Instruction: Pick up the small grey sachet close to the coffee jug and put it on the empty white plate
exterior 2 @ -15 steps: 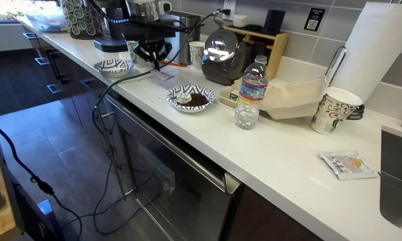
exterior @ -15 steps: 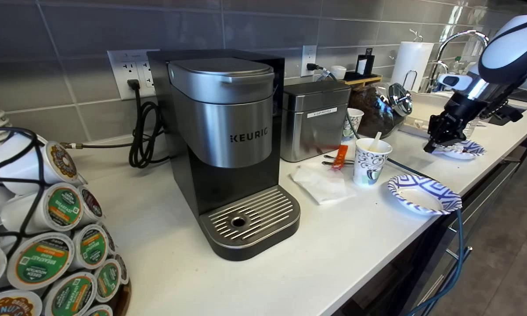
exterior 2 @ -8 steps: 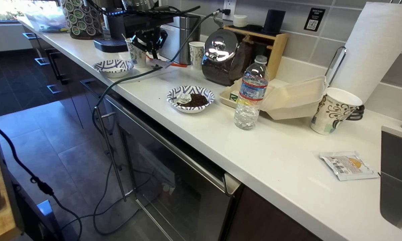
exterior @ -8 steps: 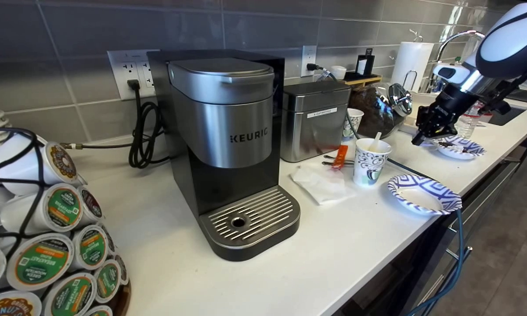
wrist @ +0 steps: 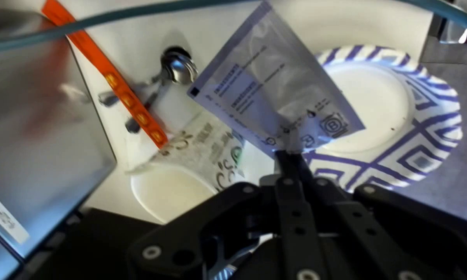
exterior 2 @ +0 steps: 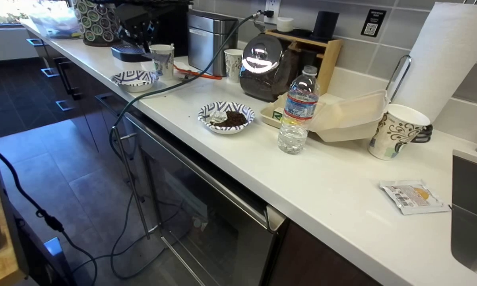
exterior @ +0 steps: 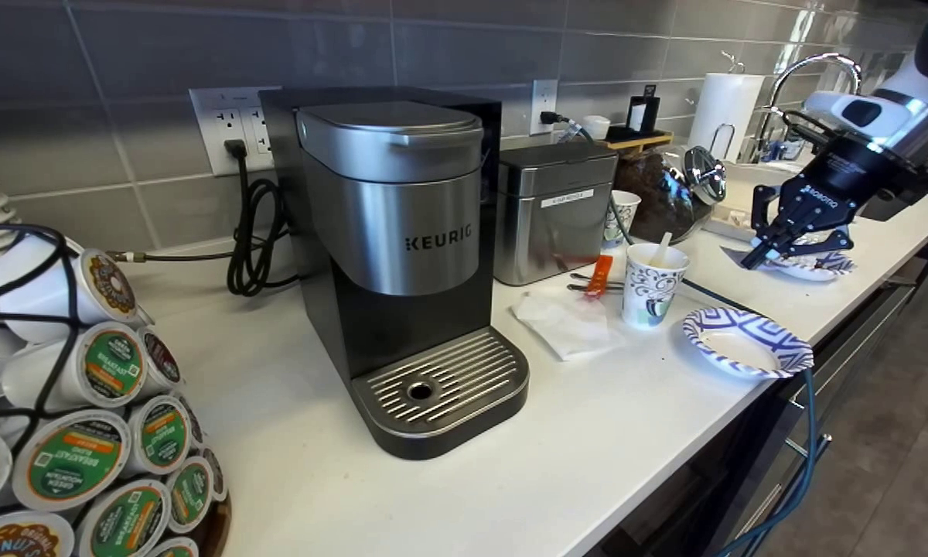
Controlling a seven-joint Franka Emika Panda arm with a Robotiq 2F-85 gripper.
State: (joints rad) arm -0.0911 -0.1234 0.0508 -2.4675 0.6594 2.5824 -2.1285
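my gripper (wrist: 292, 154) is pinched together, holding the sachet (wrist: 272, 81) by one end, near a corner. sachet's up in the air; in the wrist view its long axis looks to run up and left from my grip. cup (wrist: 210, 151) just left. empty plate (wrist: 432, 120) to the right, partly behind the sachet. jug (exterior 2: 262, 75) well apart. my call: pick's done, place isn't; shift plate-side, lower, release.

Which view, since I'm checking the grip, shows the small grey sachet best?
The wrist view: there the sachet looks large, its printed face toward the camera, pinched near one corner by the gripper. In both exterior views the sachet is only a small greyish sliver at the gripper, its print unreadable.
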